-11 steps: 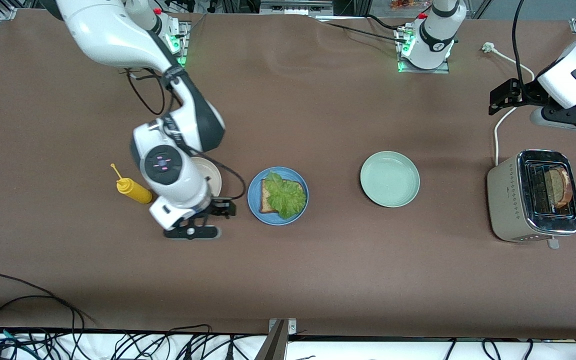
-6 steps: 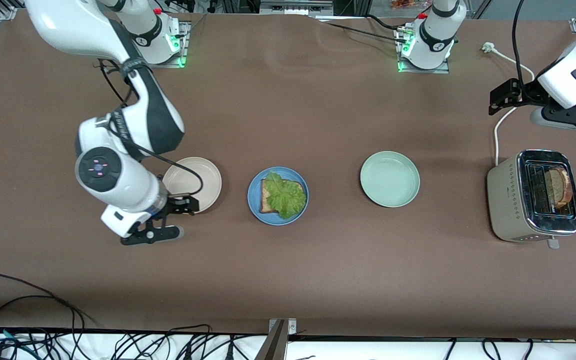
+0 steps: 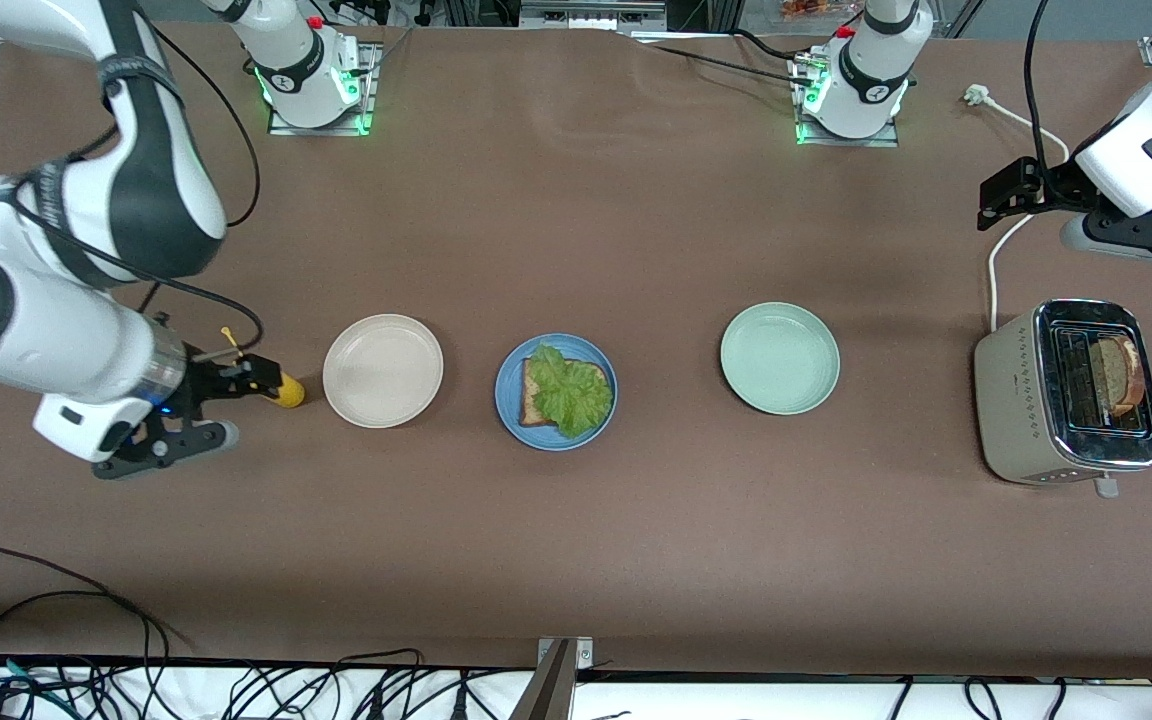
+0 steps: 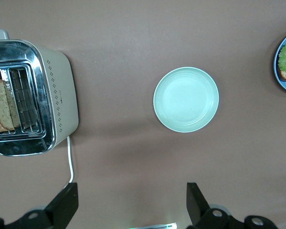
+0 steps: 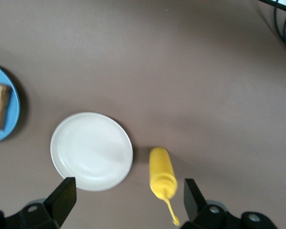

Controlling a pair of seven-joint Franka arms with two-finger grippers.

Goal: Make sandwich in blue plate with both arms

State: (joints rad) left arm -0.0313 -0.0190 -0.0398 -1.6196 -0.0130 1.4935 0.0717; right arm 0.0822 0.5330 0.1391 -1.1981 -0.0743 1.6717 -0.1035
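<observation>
**Second slice transfer: toaster to blue plate**

Right gripper (image 3: pixel 236 385) hangs at the right arm's end of the table, over the yellow mustard bottle (image 3: pixel 271 389); its fingers stand fully apart and hold nothing; this arm is moving. Just beside the bottle, toward the table's middle, lies the beige plate (image 3: pixel 383 371), bare; next along lies the blue plate (image 3: pixel 556 392), carrying one bread slice (image 3: pixel 531 400) with the lettuce leaf (image 3: pixel 571 395) spread over it; the sandwich therefore lacks only its top slice. Next comes the pale green plate (image 3: pixel 780 358), also bare. At the left arm's end stands the toaster (image 3: pixel 1066 392), with the second slice (image 3: pixel 1119 374) upright in one slot. The left gripper (image 3: pixel 1021 190) hangs above the table near the toaster, toward the robot bases; its fingers are spread wide and carry nothing.

Recommended procedure, as judged from this layout: bring the left gripper directly over the occupied slot; align the fingers with the flat faces of the slice, not its crust edges; descend without touching the metal slot rim; close gently, since toasted bread may crack; lift straight up until clear; carry across over the green plate; lower the slice squarely onto the lettuce so the crusts line up; release only once it rests flat.

Risk: a skewed release may drag the leaf off the lower slice.
</observation>
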